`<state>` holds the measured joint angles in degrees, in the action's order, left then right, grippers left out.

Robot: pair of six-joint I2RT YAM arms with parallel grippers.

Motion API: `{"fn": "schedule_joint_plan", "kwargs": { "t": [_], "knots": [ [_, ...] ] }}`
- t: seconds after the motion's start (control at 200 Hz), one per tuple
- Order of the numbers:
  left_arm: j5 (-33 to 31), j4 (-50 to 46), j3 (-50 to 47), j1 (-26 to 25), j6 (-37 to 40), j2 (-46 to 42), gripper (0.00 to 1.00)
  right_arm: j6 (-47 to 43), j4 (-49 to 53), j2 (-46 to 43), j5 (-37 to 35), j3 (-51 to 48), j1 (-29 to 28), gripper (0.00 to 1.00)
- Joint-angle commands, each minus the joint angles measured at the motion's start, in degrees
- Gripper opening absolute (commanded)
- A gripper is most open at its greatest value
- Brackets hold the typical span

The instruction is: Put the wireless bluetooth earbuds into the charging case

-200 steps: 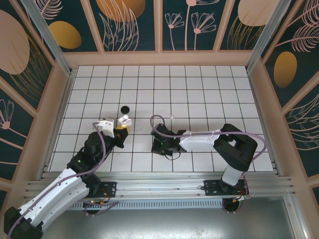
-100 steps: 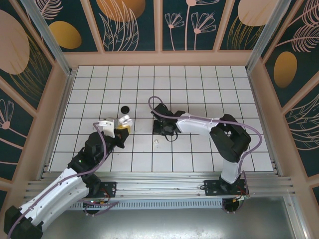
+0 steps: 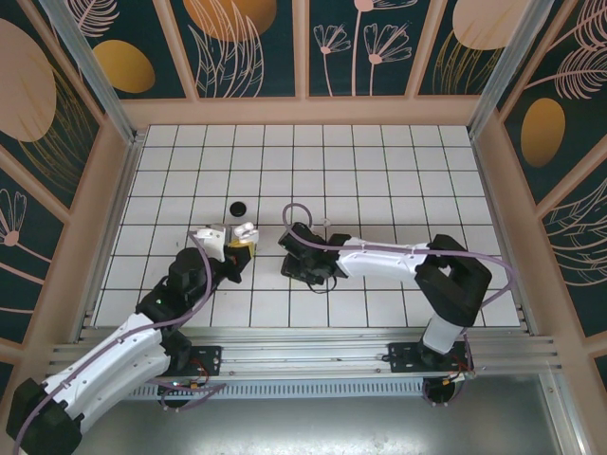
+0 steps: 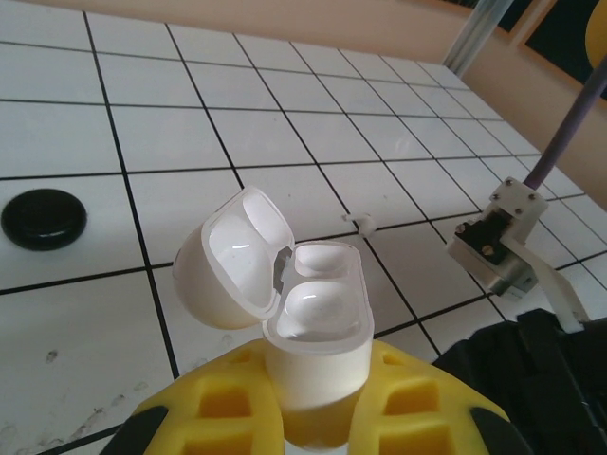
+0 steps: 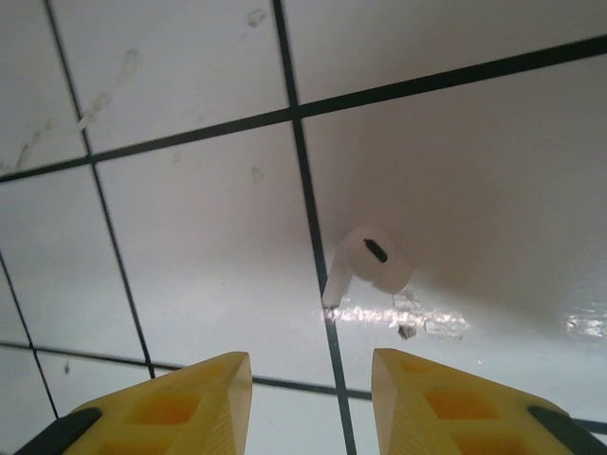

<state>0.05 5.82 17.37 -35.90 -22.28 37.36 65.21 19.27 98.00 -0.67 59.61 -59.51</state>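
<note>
Beneath the right gripper (image 5: 308,393), one stubby white plastic wireless earbud (image 5: 373,261) is lying on its side on the white gridded tabletop (image 5: 171,171), its stem touching a black grid line. The yellow fingers (image 5: 161,408) are standing spread with nothing between them, and the earbud sits just ahead of their tips. Alongside, the left gripper (image 4: 318,417) is pinching the base of the glossy white plastic charging case (image 4: 318,313). The case's lid (image 4: 232,256) is hinged back and its wells are facing up; through the glare I cannot tell whether both wells are empty.

Judged step: picking up the earbud. I am aiming to centre the gap over the rounded head, descend straight until the pads flank it, then close gently. So small and smooth a piece is likely to roll or squirt sideways. I am holding the case upright so that the wells are presenting a fixed target.
</note>
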Motion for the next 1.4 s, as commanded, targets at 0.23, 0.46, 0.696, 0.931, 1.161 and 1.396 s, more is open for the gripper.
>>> {"fn": "schedule_joint_plan", "kwargs": {
  "t": [0.23, 0.46, 0.696, 0.931, 1.161, 1.396],
  "knots": [
    [3.2, 3.1, 0.0, 0.3, 1.8, -1.5, 0.00, 10.1, -0.4, 1.4, -5.0, -2.0, 0.0, 0.41],
    [3.6, 3.6, -0.9, 0.4, 1.4, -2.4, 0.00, 9.9, -1.0, 3.0, -4.8, -1.5, 0.6, 0.39],
    [3.9, 3.1, -1.5, 0.3, 1.2, -4.0, 0.00, 8.7, -1.6, 4.7, -4.7, -0.5, 1.5, 0.39],
    [3.9, 2.8, -1.8, 0.4, 1.0, -5.0, 0.00, 5.7, -1.1, 6.4, -5.0, 1.4, 2.3, 0.35],
    [4.2, 2.8, -2.0, 0.4, 1.0, -5.0, 0.00, -0.8, 1.7, 9.3, -5.2, 5.0, 3.2, 0.25],
    [4.4, 2.3, -2.4, 0.4, 1.1, -5.8, 0.00, -10.8, 6.9, 11.4, -8.0, 9.3, 3.3, 0.10]
  ]
}}
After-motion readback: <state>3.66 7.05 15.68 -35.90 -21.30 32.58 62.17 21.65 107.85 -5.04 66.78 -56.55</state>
